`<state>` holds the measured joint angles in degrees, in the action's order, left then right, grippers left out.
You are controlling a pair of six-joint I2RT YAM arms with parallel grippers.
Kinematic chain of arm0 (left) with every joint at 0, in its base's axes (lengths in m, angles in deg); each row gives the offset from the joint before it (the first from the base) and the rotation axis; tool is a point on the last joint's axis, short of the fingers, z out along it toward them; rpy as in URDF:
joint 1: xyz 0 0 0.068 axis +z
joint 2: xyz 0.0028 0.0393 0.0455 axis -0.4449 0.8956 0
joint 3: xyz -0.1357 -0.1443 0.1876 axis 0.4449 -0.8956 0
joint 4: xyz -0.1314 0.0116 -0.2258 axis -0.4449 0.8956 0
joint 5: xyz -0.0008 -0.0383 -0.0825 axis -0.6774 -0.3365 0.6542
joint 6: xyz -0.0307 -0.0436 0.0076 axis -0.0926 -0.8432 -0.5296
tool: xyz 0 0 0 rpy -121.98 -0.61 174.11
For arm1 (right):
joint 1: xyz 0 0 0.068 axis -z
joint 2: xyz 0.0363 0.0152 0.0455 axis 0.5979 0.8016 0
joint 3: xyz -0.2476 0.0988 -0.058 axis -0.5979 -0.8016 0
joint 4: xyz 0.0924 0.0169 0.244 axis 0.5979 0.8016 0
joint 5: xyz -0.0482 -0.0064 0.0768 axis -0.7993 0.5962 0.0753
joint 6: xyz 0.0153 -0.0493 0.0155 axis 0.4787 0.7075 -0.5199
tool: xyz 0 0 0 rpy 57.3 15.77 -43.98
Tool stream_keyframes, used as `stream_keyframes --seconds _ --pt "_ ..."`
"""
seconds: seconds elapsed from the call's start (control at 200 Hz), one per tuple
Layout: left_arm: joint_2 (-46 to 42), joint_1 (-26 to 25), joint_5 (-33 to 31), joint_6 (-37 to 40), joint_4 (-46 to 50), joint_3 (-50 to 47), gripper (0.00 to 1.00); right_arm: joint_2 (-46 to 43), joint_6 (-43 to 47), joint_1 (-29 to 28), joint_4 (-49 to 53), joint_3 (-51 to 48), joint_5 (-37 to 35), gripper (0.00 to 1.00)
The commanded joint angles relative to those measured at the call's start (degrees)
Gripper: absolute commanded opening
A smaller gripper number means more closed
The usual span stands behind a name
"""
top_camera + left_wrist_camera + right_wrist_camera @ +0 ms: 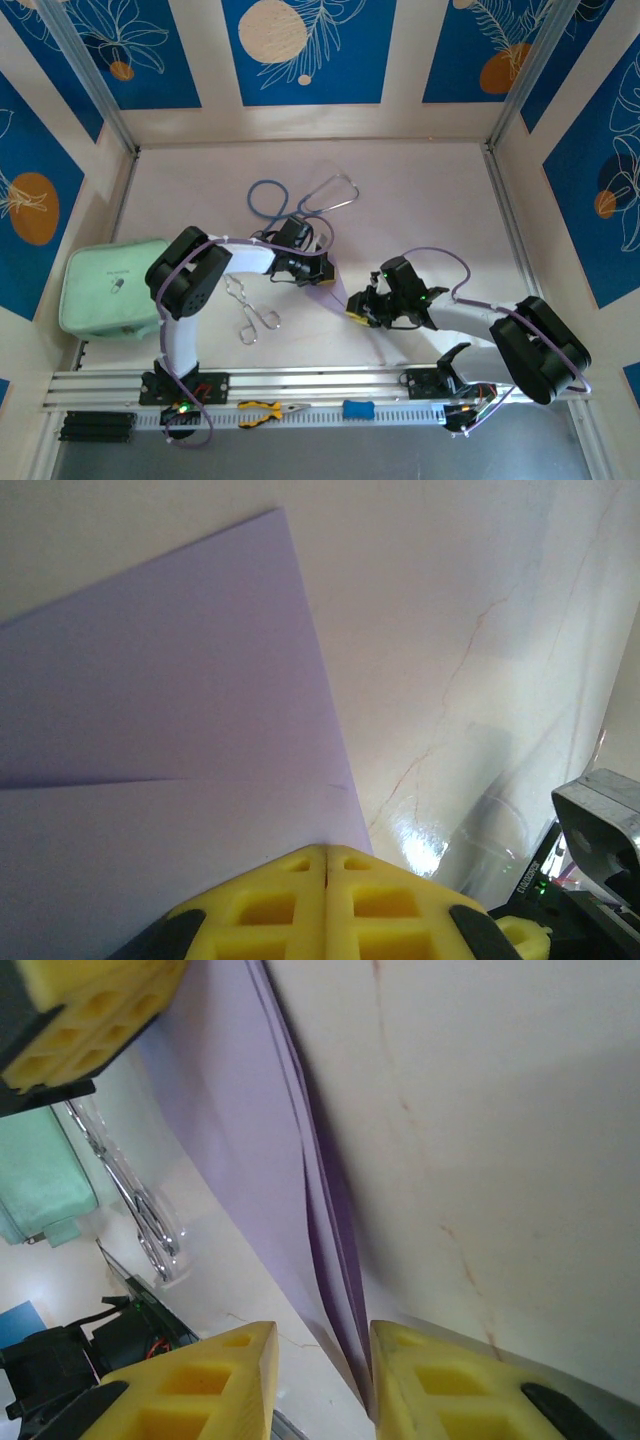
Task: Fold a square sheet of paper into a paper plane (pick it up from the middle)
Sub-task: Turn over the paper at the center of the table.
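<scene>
The pale lilac sheet of paper [337,291], folded into layers, is held just above the table between my two grippers. In the left wrist view the paper [150,730] shows a straight crease and a sharp corner, and my left gripper [326,852] is shut on its edge. The left gripper [323,272] is at the paper's upper-left end. My right gripper [360,310] is at the lower-right end. In the right wrist view the folded layers [240,1130] run down into the open right gripper [322,1360], close against the right finger [440,1380].
A mint-green pouch [110,285] lies at the left. Metal forceps [250,310] lie beside the left arm, and a stethoscope [300,200] lies behind it. Pliers [270,410] and a blue tool [358,408] rest on the front rail.
</scene>
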<state>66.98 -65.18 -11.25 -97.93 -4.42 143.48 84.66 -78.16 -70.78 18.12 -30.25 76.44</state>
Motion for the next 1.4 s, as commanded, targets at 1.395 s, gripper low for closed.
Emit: stream_keyframes --seconds 1.395 --pt "-20.38 0.88 -19.49 10.68 19.84 2.39 0.36 -20.57 20.05 2.56 29.43 12.16 -15.0 0.08"
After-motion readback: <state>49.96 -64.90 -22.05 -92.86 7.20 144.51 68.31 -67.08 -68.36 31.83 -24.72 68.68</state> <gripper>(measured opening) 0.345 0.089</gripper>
